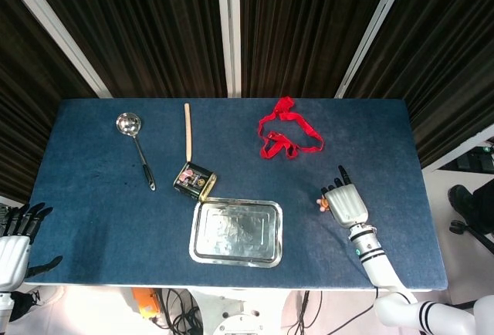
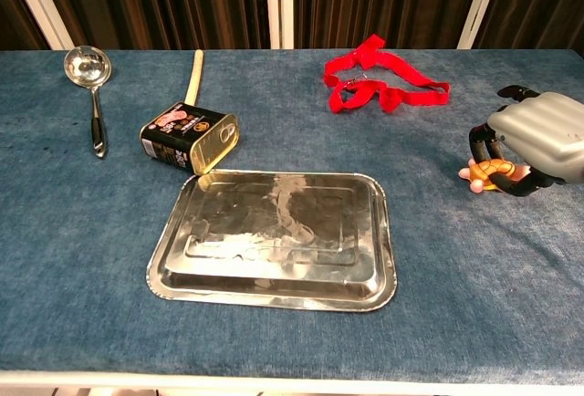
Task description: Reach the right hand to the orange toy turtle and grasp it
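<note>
A ladle (image 1: 133, 138), tin (image 1: 194, 179), tray (image 1: 236, 232) and red ribbon (image 1: 287, 132) lie on blue cloth (image 1: 100, 211).

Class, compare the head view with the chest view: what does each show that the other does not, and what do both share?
Only the head view shows the left hand off the table's near left corner, the floor and the cables below. Only the chest view shows the orange toy turtle plainly, with the right hand curled over it. Both share the blue table, metal tray, tin can, ladle, wooden stick and red ribbon.
</note>
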